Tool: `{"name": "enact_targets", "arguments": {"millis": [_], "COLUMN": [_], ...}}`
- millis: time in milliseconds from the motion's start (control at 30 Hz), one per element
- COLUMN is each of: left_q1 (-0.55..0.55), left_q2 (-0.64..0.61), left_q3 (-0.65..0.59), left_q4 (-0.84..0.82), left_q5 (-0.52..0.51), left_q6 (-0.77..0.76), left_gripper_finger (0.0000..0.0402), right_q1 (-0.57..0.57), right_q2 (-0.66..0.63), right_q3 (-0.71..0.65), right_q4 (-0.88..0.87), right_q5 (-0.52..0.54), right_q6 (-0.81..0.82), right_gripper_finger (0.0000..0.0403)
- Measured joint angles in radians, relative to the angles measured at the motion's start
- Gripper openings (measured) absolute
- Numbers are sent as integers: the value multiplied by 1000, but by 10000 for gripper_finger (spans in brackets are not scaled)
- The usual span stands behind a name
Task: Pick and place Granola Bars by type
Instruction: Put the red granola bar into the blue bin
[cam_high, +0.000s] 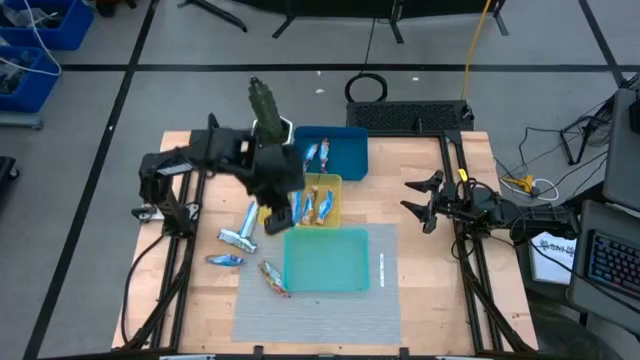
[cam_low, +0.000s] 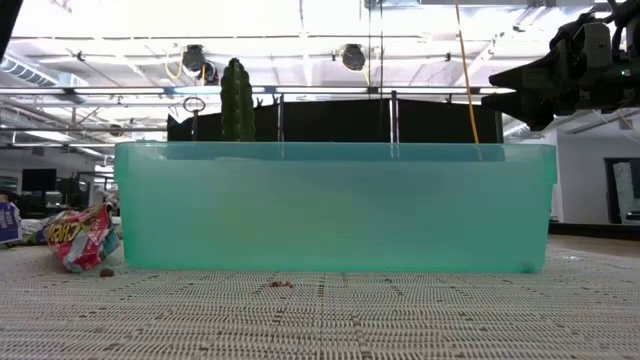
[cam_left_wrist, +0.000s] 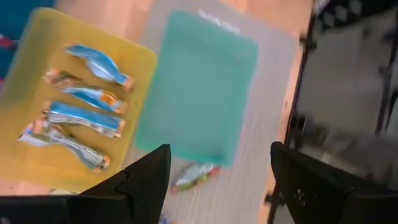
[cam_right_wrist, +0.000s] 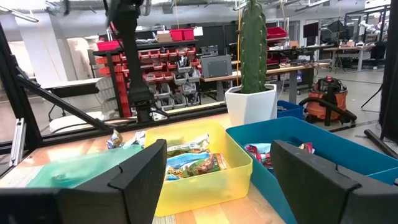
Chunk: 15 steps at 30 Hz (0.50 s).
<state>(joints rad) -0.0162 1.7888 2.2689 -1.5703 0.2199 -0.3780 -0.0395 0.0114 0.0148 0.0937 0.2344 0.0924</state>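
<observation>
4 granola bars (cam_left_wrist: 84, 102) lie in your yellow tray (cam_high: 333, 186) at mid-table, and 2 or so more sit in the blue tray (cam_high: 350, 148) toward the table's far edge. The teal tray (cam_high: 330, 262), touching the yellow one's near side on the grey mat (cam_high: 320, 315), looks bare. 3 bars wait loose near the left edge of the tabletop (cam_high: 420, 170): a blue-and-silver one (cam_high: 240, 237), a small blue one (cam_high: 225, 260), and a red-and-tan one (cam_high: 273, 277) just beside the teal tray's left corner.

Your left gripper (cam_high: 277, 218) hangs over the yellow tray's left rim with its fingers spread apart and nothing between them. Your right gripper (cam_high: 425, 205) waits near the right edge, fingers apart and empty.

You appear to be between picks. Next, bring the left gripper down over 1 loose bar, likely the blue-and-silver one, lining the fingers across its slim width.
</observation>
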Motion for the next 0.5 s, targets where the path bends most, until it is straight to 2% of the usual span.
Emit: {"name": "enact_targets", "arguments": {"millis": [233, 500], "left_q1": [-126, -272], "left_q2": [-51, -166], "left_q3": [-183, -535], "left_q4": [0, 17], "left_q5": [-28, -45], "left_q6": [167, 346], "left_gripper_finger": [273, 273], "right_q1": [0, 0], "right_q2": [0, 0], "right_q3": [0, 0], "right_q4": [0, 0], "right_q5": [0, 0], "right_q6": [0, 0], "right_gripper_finger": [279, 279]}}
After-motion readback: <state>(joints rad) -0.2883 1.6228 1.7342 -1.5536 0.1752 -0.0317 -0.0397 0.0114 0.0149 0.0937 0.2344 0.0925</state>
